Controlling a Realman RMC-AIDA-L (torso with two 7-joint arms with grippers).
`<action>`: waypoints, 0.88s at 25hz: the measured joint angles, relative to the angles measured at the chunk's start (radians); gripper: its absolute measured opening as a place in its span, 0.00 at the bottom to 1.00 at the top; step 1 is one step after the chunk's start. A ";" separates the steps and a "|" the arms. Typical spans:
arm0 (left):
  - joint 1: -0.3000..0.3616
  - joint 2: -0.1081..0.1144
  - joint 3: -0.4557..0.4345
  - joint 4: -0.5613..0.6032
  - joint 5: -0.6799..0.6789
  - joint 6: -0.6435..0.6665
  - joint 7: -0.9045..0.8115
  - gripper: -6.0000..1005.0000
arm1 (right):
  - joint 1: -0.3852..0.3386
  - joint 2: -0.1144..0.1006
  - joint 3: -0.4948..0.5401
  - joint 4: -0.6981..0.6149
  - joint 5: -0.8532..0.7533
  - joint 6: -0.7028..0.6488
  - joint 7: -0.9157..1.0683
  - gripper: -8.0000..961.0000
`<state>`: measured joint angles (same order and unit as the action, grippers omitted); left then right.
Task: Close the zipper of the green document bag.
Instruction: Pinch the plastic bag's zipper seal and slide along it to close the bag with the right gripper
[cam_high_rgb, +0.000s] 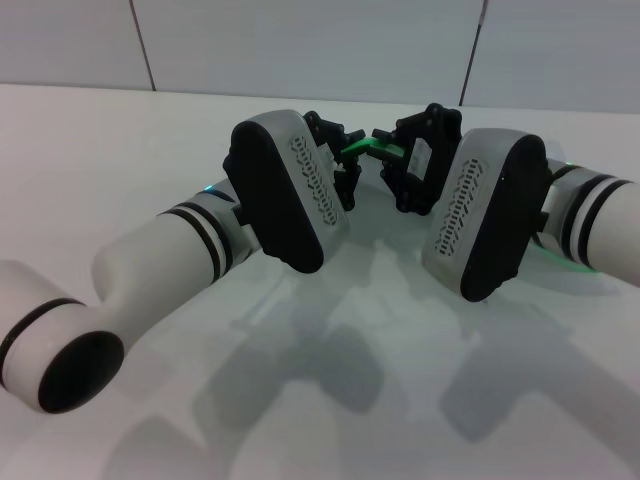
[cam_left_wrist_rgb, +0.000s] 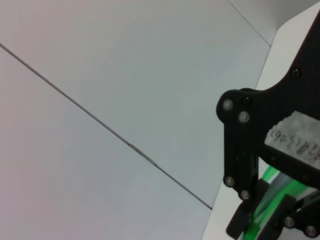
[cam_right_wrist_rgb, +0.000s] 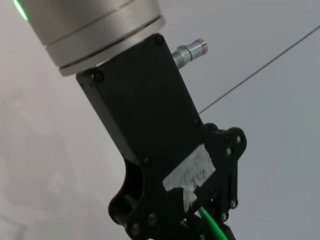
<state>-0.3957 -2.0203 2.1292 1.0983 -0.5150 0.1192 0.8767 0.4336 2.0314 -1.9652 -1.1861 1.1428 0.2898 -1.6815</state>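
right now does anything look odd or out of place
Yes: the zipper strip is lifted off the table, stretched between the left pincer and right pincer. The bag's clear body cannot be made out.

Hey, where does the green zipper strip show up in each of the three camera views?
Head view: zipper stretched between the left gripper and right gripper, upper centre.
Left wrist view: green strip at the lower right corner.
Right wrist view: green sliver at the bottom edge.
Shared landmark: the black gripper linkage beside the strip.
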 joint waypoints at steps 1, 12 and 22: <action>0.000 0.000 0.000 0.000 0.000 0.000 0.000 0.06 | -0.002 0.000 0.001 0.000 0.000 0.000 0.000 0.12; 0.001 0.000 0.000 -0.003 0.003 0.000 0.001 0.06 | -0.004 0.000 -0.002 -0.001 -0.002 0.002 0.001 0.11; 0.000 0.000 0.000 -0.003 0.001 0.001 0.001 0.06 | 0.003 0.001 -0.005 -0.006 -0.001 0.006 0.024 0.09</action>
<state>-0.3959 -2.0202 2.1289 1.0952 -0.5136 0.1197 0.8775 0.4362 2.0324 -1.9706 -1.1919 1.1421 0.2955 -1.6572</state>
